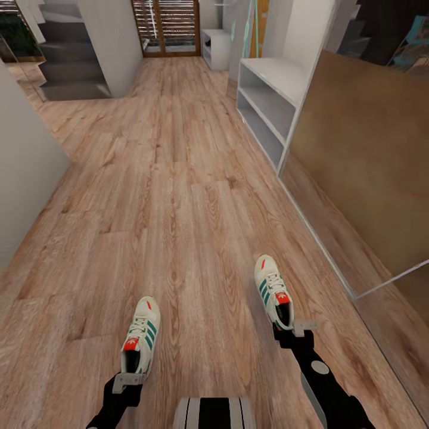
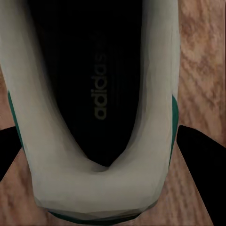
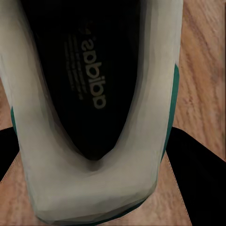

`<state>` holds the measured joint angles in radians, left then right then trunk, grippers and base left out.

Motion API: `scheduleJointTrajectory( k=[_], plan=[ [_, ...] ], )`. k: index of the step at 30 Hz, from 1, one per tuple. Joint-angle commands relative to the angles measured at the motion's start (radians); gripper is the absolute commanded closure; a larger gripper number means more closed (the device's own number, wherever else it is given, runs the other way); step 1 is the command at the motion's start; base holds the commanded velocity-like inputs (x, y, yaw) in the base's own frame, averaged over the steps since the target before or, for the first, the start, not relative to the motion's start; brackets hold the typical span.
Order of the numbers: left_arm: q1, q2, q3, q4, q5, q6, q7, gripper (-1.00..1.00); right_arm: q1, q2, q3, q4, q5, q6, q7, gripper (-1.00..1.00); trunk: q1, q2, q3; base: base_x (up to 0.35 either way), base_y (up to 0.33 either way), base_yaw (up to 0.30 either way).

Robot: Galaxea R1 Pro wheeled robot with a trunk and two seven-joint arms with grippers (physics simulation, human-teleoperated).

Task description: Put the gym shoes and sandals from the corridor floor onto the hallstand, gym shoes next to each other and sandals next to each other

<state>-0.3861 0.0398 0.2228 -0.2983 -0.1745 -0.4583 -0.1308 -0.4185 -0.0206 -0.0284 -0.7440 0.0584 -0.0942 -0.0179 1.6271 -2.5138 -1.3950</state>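
Note:
I have one gym shoe in each gripper, held by the heel. The left gym shoe (image 1: 141,335) points away from me over the corridor floor (image 1: 179,196), with my left gripper (image 1: 128,378) shut on its heel. In the left wrist view, dark fingers (image 2: 201,165) flank the cream heel (image 2: 94,188). My right gripper (image 1: 292,327) is shut on the heel of the right gym shoe (image 1: 271,289), whose collar (image 3: 89,188) sits between black fingers (image 3: 197,160). The white hallstand (image 1: 268,98), with two open tiers, stands ahead on the right. The sandals are out of view.
A grey wall (image 1: 24,167) juts in at the left, and dark stairs (image 1: 68,59) rise at the back left. A brown glass-edged panel (image 1: 369,167) lines the right side. A second low white unit (image 1: 215,47) stands by the slatted door (image 1: 170,27) at the far end.

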Motion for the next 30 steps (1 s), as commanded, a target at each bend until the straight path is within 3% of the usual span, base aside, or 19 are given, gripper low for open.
scheduleJointTrajectory(
  k=[1, 7, 8, 10, 13, 22, 30],
  plan=[
    [0.0, 0.0, 0.009, 0.001, -0.01, -0.003, -0.006, 1.0, 0.0, 0.0, 0.0, 0.002, 0.006, -0.003, -0.002, 1.0, -0.001, 0.0, 0.003, 0.0, 0.0, 0.0],
    [0.015, 0.003, 0.012, 0.001, -0.014, -0.004, -0.006, 1.0, 0.0, -0.002, -0.001, 0.007, 0.008, -0.003, -0.002, 1.0, -0.003, 0.001, 0.027, 0.0, 0.0, 0.0],
    [0.061, 0.005, 0.053, -0.002, -0.013, -0.006, -0.006, 1.0, 0.002, -0.003, -0.001, 0.076, 0.009, -0.013, -0.005, 1.0, -0.004, 0.002, 0.031, 0.0, 0.0, 0.0],
    [0.067, 0.006, 0.066, -0.002, -0.013, -0.006, -0.006, 1.0, 0.005, -0.004, -0.001, 0.109, 0.009, -0.033, -0.006, 1.0, -0.005, 0.002, 0.041, 0.0, 0.0, 0.0],
    [0.071, 0.008, 0.075, -0.001, -0.013, -0.006, -0.006, 1.0, 0.014, -0.005, -0.001, 0.159, 0.009, -0.081, -0.006, 1.0, -0.006, 0.003, 0.057, 0.0, 0.0, 0.0],
    [0.108, 0.009, 0.081, -0.001, -0.014, -0.011, -0.007, 1.0, 0.038, -0.004, -0.001, 0.399, 0.009, -0.315, -0.005, 1.0, -0.01, 0.005, 0.106, 0.0, 0.0, 0.0],
    [0.142, 0.009, 0.082, 0.0, -0.016, -0.072, -0.007, 1.0, 0.039, -0.005, -0.001, 0.561, 0.008, -0.458, -0.007, 1.0, -0.014, 0.007, 0.149, 0.0, 0.0, 0.0]
  ],
)
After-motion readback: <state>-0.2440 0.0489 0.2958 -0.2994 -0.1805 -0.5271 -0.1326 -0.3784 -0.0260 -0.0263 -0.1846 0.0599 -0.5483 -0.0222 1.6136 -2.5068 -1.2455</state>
